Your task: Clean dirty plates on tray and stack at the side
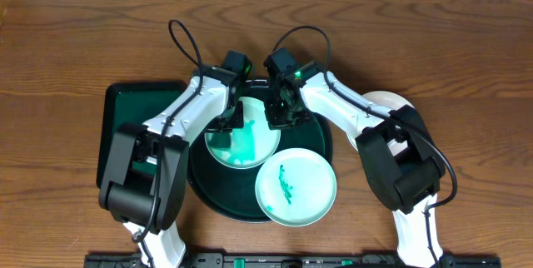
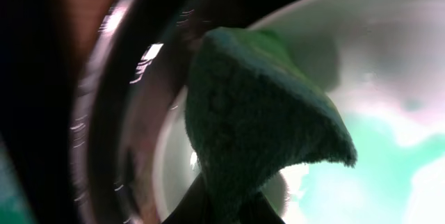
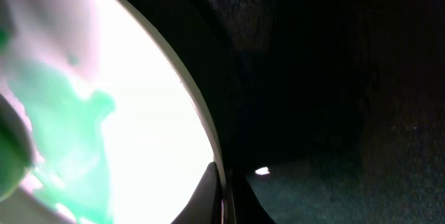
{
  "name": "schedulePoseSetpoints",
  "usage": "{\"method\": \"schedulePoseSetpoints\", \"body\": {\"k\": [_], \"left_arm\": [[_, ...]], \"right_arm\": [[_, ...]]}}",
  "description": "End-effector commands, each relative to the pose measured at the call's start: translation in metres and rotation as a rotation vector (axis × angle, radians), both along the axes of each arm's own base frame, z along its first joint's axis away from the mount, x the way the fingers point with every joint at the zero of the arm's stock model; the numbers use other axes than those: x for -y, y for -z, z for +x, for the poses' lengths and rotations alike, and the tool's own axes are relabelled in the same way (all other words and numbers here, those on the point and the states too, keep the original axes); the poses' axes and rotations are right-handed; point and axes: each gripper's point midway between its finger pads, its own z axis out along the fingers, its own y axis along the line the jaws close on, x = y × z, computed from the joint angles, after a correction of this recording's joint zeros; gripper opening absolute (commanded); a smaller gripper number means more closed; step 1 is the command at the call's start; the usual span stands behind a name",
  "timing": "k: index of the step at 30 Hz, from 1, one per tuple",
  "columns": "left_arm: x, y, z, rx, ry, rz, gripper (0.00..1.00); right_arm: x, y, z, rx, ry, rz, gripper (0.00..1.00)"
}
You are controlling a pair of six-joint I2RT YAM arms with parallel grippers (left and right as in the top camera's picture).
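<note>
The round dark tray (image 1: 213,191) holds a pale plate (image 1: 243,145) smeared with green paint. My left gripper (image 1: 234,121) is shut on a green sponge (image 2: 264,126) that presses on the plate's far left part (image 2: 389,147). My right gripper (image 1: 280,118) is shut on this plate's right rim (image 3: 221,182), one finger on each side of the rim; the green smear covers only the plate's left and middle. A second pale plate (image 1: 296,186) with a small green smear lies at the tray's front right and overhangs the rim. A white plate (image 1: 385,101) lies on the wood table to the right, partly hidden by my right arm.
A rectangular dark green tray (image 1: 125,131) lies left of the round tray, under my left arm. Brown wood tabletop (image 1: 75,43) surrounds everything. The round tray's rim (image 2: 118,113) runs close to the sponge in the left wrist view.
</note>
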Motion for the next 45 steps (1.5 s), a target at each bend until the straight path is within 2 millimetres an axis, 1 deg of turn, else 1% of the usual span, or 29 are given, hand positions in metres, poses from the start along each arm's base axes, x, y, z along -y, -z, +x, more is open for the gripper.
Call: {"method": "schedulePoseSetpoints", "body": {"k": [1, 7, 10, 12, 14, 16, 18, 21, 24, 27, 29, 30, 33, 35, 38, 45], "left_arm": [[-0.025, -0.034, 0.019, 0.072, -0.080, 0.101, 0.07], [-0.027, -0.076, 0.016, 0.059, -0.108, 0.039, 0.07], [-0.029, -0.088, 0.014, 0.072, -0.138, -0.027, 0.07], [-0.033, -0.095, 0.014, 0.079, -0.151, -0.077, 0.07], [-0.043, -0.099, 0.015, 0.088, -0.169, -0.093, 0.07], [-0.059, -0.100, 0.016, 0.091, -0.200, -0.089, 0.07], [-0.072, -0.100, 0.016, 0.092, -0.236, -0.087, 0.07], [-0.089, -0.100, 0.017, 0.096, -0.286, -0.085, 0.07], [-0.102, -0.100, 0.016, 0.098, -0.323, -0.084, 0.07], [-0.111, -0.100, 0.016, 0.100, -0.349, -0.082, 0.07], [-0.114, -0.100, 0.015, 0.101, -0.360, -0.082, 0.07], [-0.115, -0.100, 0.016, 0.102, -0.364, -0.082, 0.07], [-0.115, -0.100, 0.016, 0.102, -0.364, -0.082, 0.07], [-0.115, -0.100, 0.016, 0.102, -0.364, -0.082, 0.07], [-0.115, -0.100, 0.016, 0.102, -0.364, -0.082, 0.07], [-0.115, -0.100, 0.016, 0.102, -0.364, -0.082, 0.07]], "right_arm": [[0.011, 0.021, -0.007, -0.033, 0.005, -0.068, 0.01], [0.011, 0.021, -0.007, -0.033, 0.003, -0.067, 0.01], [0.010, 0.021, -0.007, -0.034, -0.003, -0.063, 0.01], [0.006, 0.019, -0.009, -0.040, -0.024, -0.037, 0.01], [-0.004, 0.015, -0.012, -0.052, -0.062, 0.021, 0.01], [-0.018, 0.003, -0.013, -0.054, -0.133, 0.110, 0.01], [-0.022, -0.006, -0.011, -0.037, -0.155, 0.140, 0.01], [-0.022, -0.026, -0.004, 0.020, -0.170, 0.148, 0.01], [-0.014, -0.047, 0.007, 0.108, -0.156, 0.106, 0.01], [0.000, -0.071, 0.019, 0.225, -0.133, 0.019, 0.01], [0.013, -0.089, 0.026, 0.314, -0.116, -0.061, 0.01], [0.023, -0.103, 0.031, 0.378, -0.103, -0.127, 0.01], [0.042, -0.128, 0.036, 0.497, -0.078, -0.257, 0.01], [0.051, -0.146, 0.036, 0.578, -0.070, -0.343, 0.01], [0.052, -0.168, 0.033, 0.685, -0.076, -0.440, 0.01], [0.035, -0.213, 0.014, 0.960, -0.105, -0.678, 0.01]]}}
